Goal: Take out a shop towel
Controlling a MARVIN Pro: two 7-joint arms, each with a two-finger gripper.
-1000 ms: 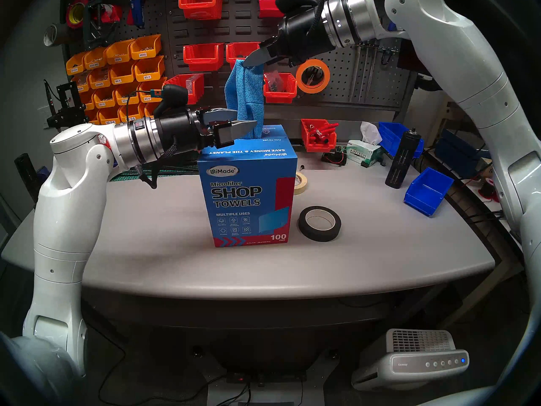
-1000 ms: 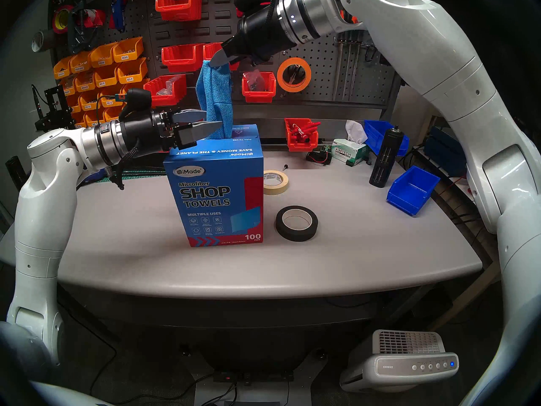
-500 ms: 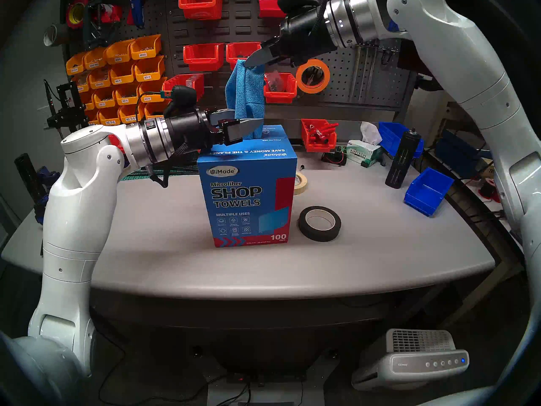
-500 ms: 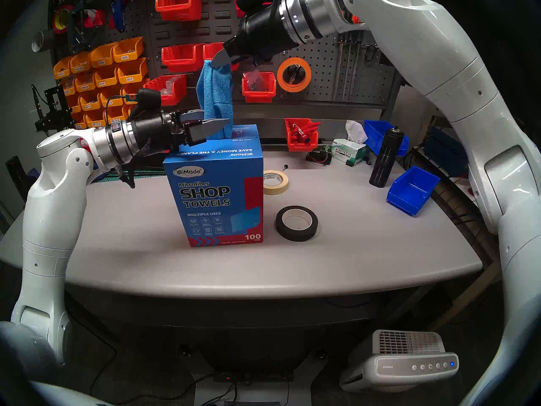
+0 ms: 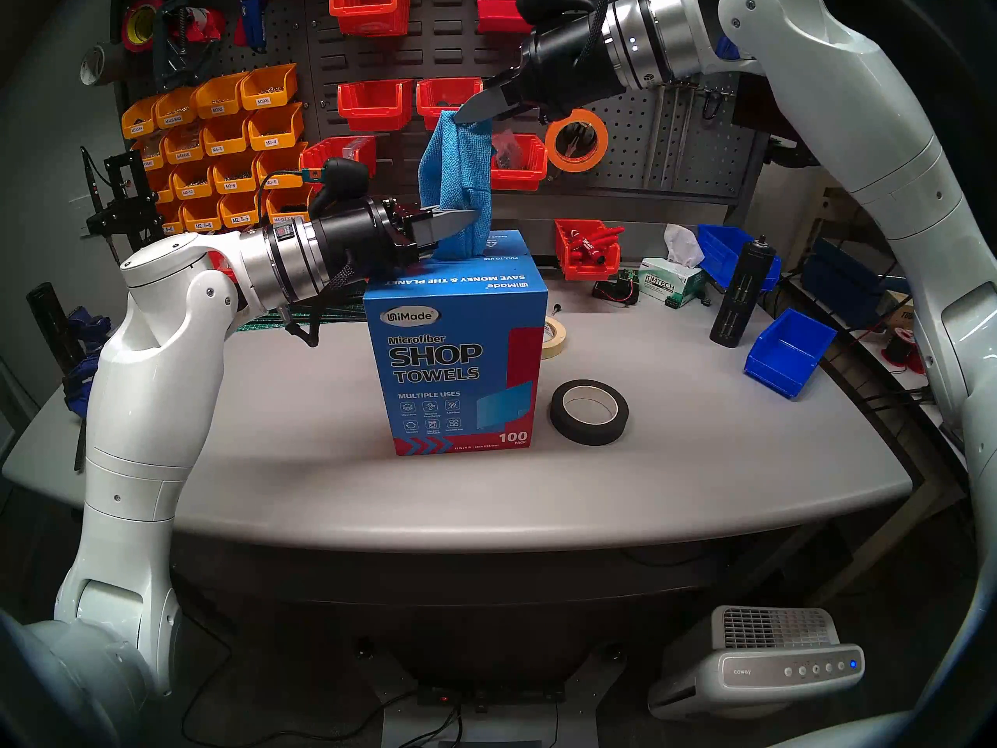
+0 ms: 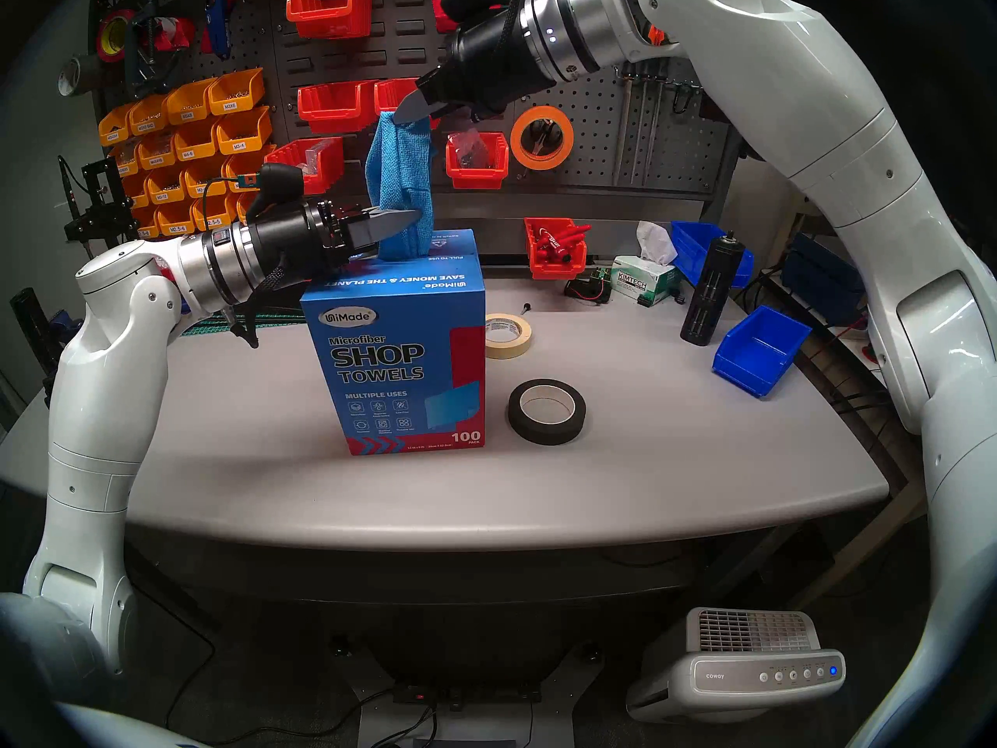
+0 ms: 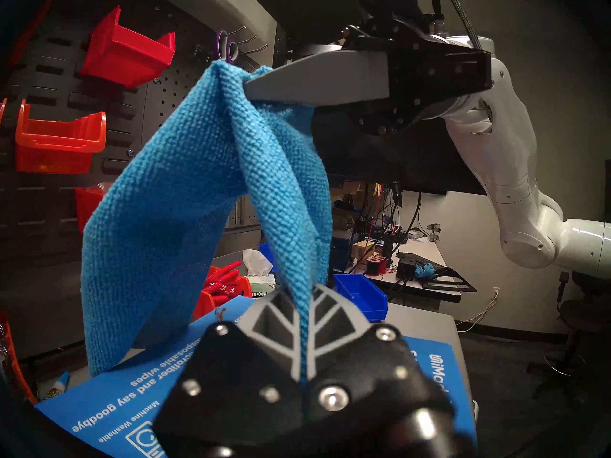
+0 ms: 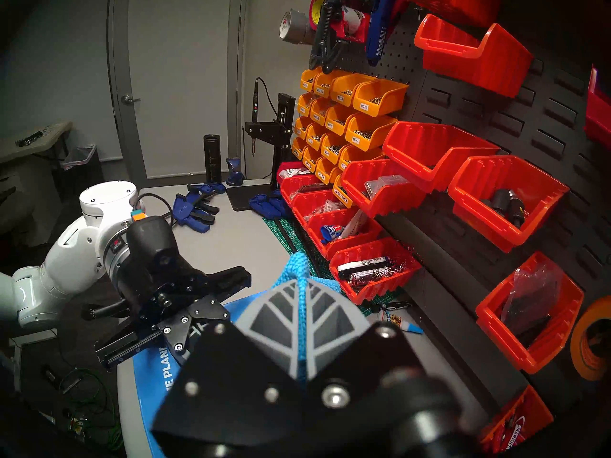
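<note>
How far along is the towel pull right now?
Done: the shop towel is drawn well up out of the carton, hanging from the right gripper, whose jaws pinch its top. In hand: the left gripper has its jaws shut on the towel just above the carton's top. Left: nothing of the pull, as the towel's bottom end hangs free above the carton.
</note>
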